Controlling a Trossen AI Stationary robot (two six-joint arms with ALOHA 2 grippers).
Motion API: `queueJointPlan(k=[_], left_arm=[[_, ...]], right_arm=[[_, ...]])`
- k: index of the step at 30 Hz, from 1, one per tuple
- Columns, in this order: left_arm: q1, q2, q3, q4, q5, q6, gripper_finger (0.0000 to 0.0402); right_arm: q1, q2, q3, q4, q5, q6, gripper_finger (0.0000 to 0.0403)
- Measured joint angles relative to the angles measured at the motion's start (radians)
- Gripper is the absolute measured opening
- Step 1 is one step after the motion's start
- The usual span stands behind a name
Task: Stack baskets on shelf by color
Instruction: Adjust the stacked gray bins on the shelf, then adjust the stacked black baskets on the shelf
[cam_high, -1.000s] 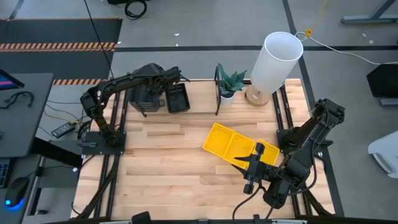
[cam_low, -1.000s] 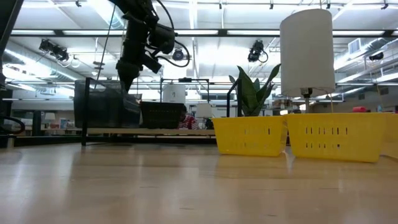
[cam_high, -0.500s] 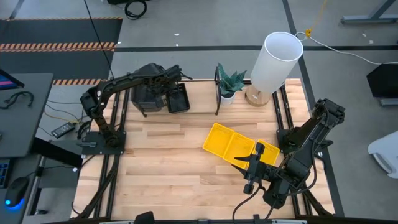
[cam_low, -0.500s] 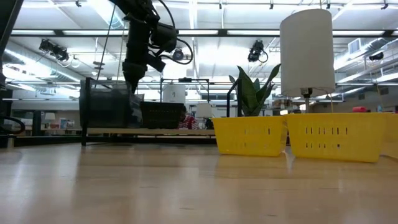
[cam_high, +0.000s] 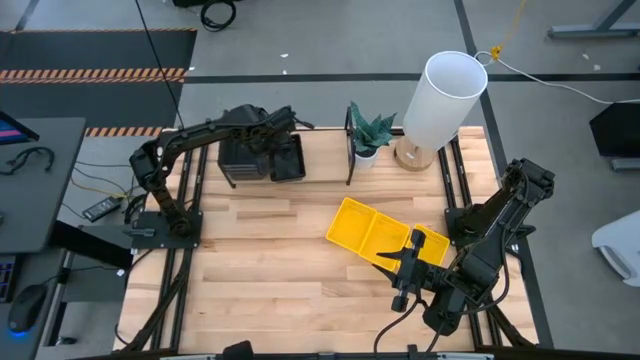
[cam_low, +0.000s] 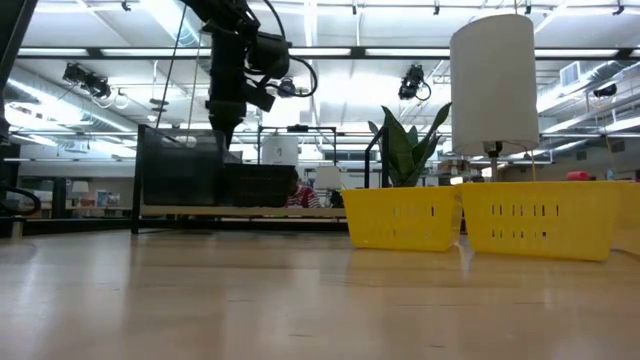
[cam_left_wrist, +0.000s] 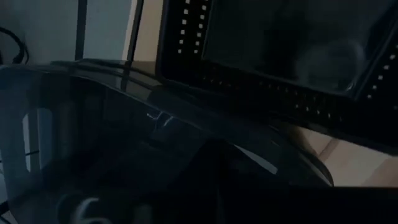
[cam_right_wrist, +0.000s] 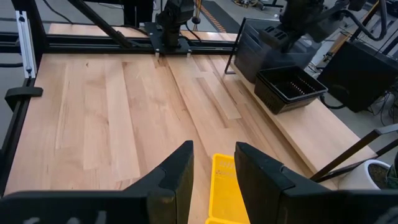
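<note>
On the shelf (cam_high: 325, 170) at the table's far left stands a dark grey basket (cam_high: 238, 158), hard against a black slatted basket (cam_high: 290, 160) on its right. My left gripper (cam_high: 262, 137) is shut and points steeply down into the grey basket (cam_low: 180, 178); its wrist view shows the grey rim (cam_left_wrist: 93, 143) close up and the black basket (cam_left_wrist: 280, 56) beyond. Yellow baskets (cam_high: 372, 232) lie in a row on the tabletop at the near right. My right gripper (cam_high: 410, 265) hangs open over their near end, touching nothing. My left gripper reaches with shut fingers (cam_low: 222, 140) from above into the grey basket near its right-hand end (cam_low: 228, 170). The basket's wall hides the fingertips, so I cannot tell whether they pinch the wall or press against it. The basket rests flat on the shelf.
A small potted plant (cam_high: 370, 135) stands beside the shelf's right wire frame, and a tall white cylinder lamp (cam_high: 445, 98) behind it at the far right. Bare wooden tabletop (cam_high: 260, 260) spreads across the near left and the middle.
My left gripper has moved along the shelf toward the table's right edge and tipped a little steeper. The grey basket has slid with it along the shelf, closing the gap to the black slatted basket.
</note>
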Motion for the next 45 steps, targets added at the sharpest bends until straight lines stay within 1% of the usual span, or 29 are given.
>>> queueJointPlan(k=[9, 14, 16, 21, 25, 26, 30, 31, 34, 36, 38, 42, 45], left_arm=[[0.001, -0.005, 0.0, 0.01, -0.006, -0.048, 0.0004], [-0.004, -0.039, 0.001, 0.006, -0.066, -0.053, 0.0004], [-0.006, -0.06, 0.002, 0.006, -0.068, -0.052, 0.0004], [-0.033, -0.114, 0.002, 0.009, -0.002, 0.022, 0.0004], [-0.07, -0.13, 0.003, 0.008, 0.011, 0.034, 0.0004], [-0.079, -0.13, 0.003, 0.007, 0.033, 0.036, 0.0004], [-0.122, -0.121, 0.001, 0.018, 0.181, 0.078, 0.0004], [-0.132, -0.117, 0.0, 0.028, 0.2, 0.078, 0.0004], [-0.173, -0.099, 0.0, 0.072, 0.206, 0.058, 0.0006], [-0.191, -0.086, 0.0, 0.084, 0.205, 0.055, 0.0016], [-0.211, -0.069, 0.0, 0.114, 0.202, 0.055, 0.0039], [-0.238, -0.025, 0.0, 0.151, 0.202, 0.059, 0.0099], [-0.25, 0.018, 0.0, 0.172, 0.176, 0.073, 0.0142]], right_arm=[[0.0, 0.0, 0.0, 0.0, 0.0, 0.0, 0.0122], [0.0, 0.0, 0.0, 0.0, 0.0, -0.007, 0.0122], [0.0, 0.0, 0.0, 0.002, 0.0, -0.007, 0.0122], [0.0, 0.0, 0.0, 0.012, 0.0, -0.018, 0.0122], [-0.001, 0.0, 0.0, 0.017, 0.0, -0.019, 0.0122], [-0.001, 0.0, 0.0, 0.017, 0.0, -0.018, 0.0122], [-0.001, 0.0, 0.0, 0.019, 0.0, -0.019, 0.0122], [-0.001, 0.0, 0.0, 0.02, 0.0, -0.019, 0.0122], [-0.002, 0.0, 0.0, 0.022, 0.0, -0.022, 0.0122], [-0.003, 0.0, 0.0, 0.029, 0.0, -0.024, 0.0122], [-0.003, 0.0, 0.0, 0.03, 0.0, -0.026, 0.0122], [-0.003, 0.0, 0.0, 0.038, 0.0, -0.038, 0.0122], [-0.003, 0.0, 0.0, 0.043, 0.0, -0.044, 0.0122]])
